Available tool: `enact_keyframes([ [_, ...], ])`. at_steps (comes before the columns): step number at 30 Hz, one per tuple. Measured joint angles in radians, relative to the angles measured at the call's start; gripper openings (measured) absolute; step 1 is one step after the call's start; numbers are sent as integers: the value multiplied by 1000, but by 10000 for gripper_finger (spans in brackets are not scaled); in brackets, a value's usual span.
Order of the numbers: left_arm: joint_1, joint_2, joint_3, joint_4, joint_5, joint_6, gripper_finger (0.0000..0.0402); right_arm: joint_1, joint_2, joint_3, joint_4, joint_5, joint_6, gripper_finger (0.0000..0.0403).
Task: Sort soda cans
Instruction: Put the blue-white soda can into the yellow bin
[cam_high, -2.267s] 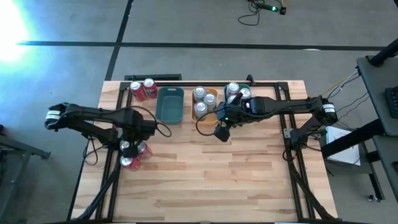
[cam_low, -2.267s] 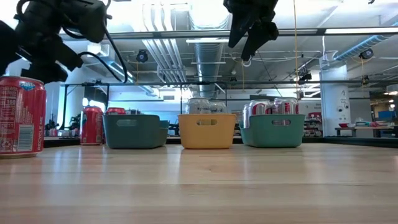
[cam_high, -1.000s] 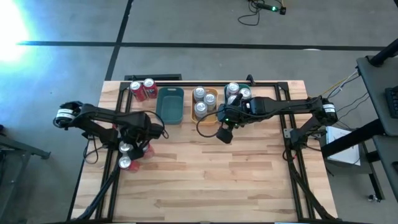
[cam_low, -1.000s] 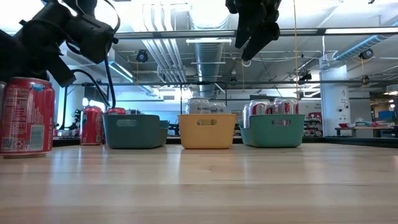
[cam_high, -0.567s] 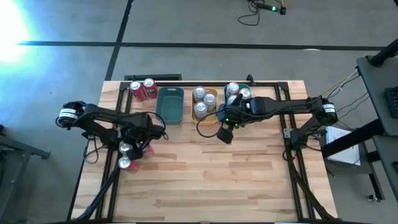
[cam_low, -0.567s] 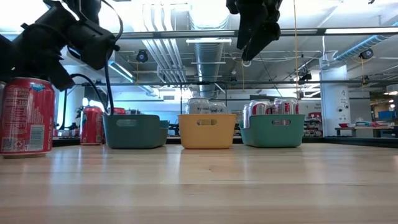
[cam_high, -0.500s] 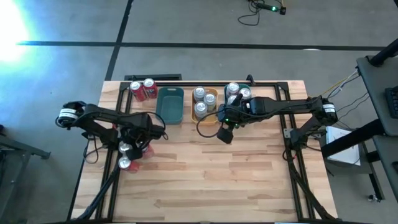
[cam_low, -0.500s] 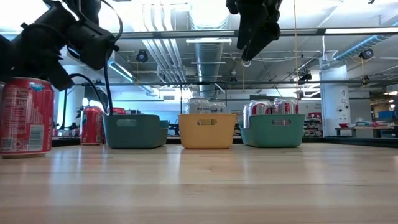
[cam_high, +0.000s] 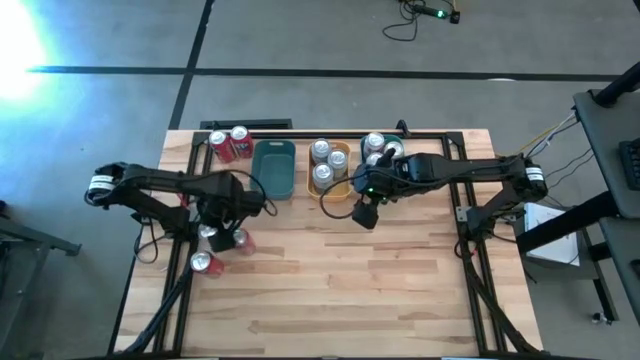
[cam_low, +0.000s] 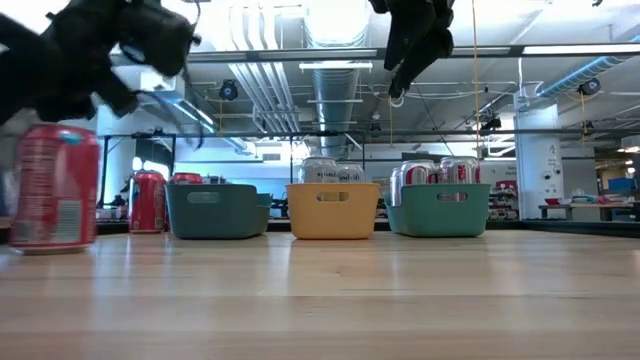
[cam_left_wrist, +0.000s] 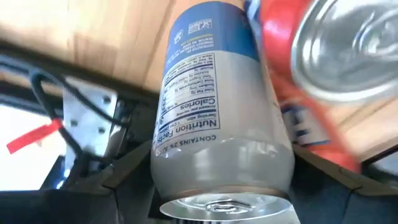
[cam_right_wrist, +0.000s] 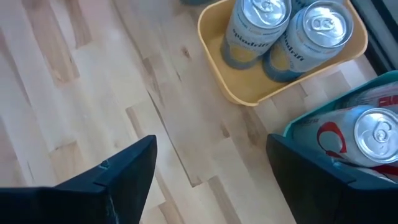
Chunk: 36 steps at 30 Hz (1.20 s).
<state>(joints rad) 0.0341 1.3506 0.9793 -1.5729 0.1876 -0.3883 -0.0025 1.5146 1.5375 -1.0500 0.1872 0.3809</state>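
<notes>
step: carry held can to its tray | left gripper (cam_left_wrist: 221, 180) fingers clamped on silver-blue can (cam_left_wrist: 217, 118), red can (cam_left_wrist: 298, 93) just beside them | right gripper (cam_right_wrist: 208, 171) fingers apart, empty, near yellow tray (cam_right_wrist: 249, 93) | advice: lift clear of the red can, keep upright

Two dark jointed arms trailing black cables.
</notes>
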Motion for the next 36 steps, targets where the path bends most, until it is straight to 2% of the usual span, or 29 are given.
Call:
enact_keyframes([
  [12,37,8,169,0,-7,-33,278,0,-3,0,1,21,-8,271],
  [22,73,87,348,1,-155,-29,278,0,-3,0,2,21,-24,257],
  [30,86,272,522,2,-206,48,278,0,-3,0,-4,23,-24,247],
  [36,85,466,693,4,-231,102,278,3,-8,0,-112,24,23,256],
])
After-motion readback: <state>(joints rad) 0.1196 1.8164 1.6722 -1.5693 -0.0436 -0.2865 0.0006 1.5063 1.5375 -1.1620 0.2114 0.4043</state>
